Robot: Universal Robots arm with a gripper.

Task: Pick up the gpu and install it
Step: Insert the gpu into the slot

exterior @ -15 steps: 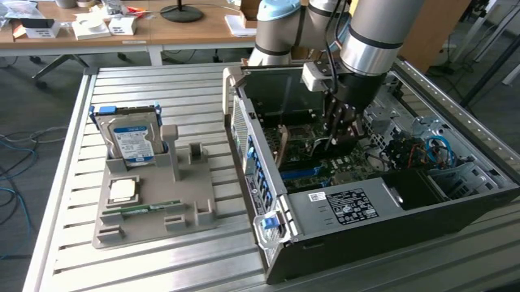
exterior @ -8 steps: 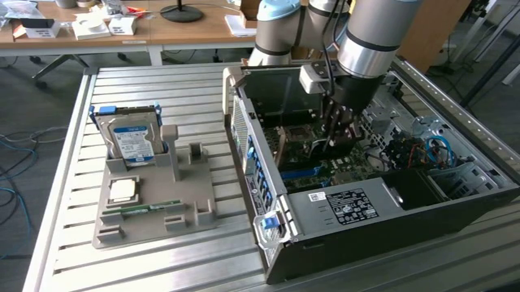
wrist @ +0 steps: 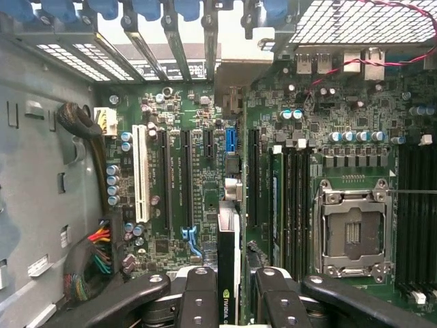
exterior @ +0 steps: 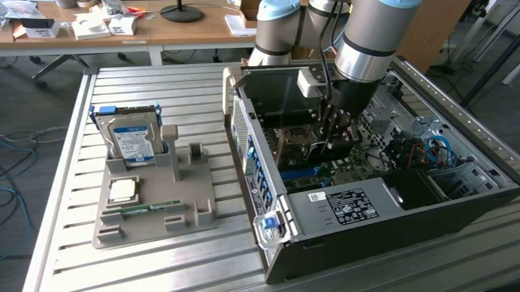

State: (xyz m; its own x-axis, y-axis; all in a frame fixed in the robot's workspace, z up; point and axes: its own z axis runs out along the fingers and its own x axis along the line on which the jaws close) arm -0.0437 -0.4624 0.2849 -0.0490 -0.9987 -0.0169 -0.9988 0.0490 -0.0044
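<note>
From the exterior view, my arm (exterior: pixel 366 42) reached down into the open computer case (exterior: pixel 390 243), which lay on its side on the slatted metal table (exterior: pixel 162 261). My gripper (exterior: pixel 337 137) sat low inside. The case's rear wall hemmed it on the exterior view's left, and the drive bays and blue cables (exterior: pixel 435 149) on the exterior view's right. The room above it was open. Well apart, on the exterior view's left, a grey holder (exterior: pixel 154 222) carried the blue-labelled hard drive (exterior: pixel 130 139) standing upright and a slim green memory stick (exterior: pixel 150 208) lying flat. I could not pick out the card in my grip from there.

The wrist view gave what that one hid. The gpu (wrist: pixel 228 239) stood edge-on between my fingers (wrist: pixel 201 297), a thin dark strip with a green logo. My gripper (wrist: pixel 235 290) was closed on it from both sides, the jaws apart only by the card's thickness. Under it lay the motherboard (wrist: pixel 205 225). A white slot (wrist: pixel 141 174) and long black slots (wrist: pixel 167 178) ran on one side, and the open processor socket (wrist: pixel 351 232) sat on the other. The card's length pointed toward the rear openings with their blue tabs (wrist: pixel 184 10). A cable bundle (wrist: pixel 92 256) lay by the case wall, well clear of the card. Whether the card's lower edge touched a slot I could not tell.
</note>
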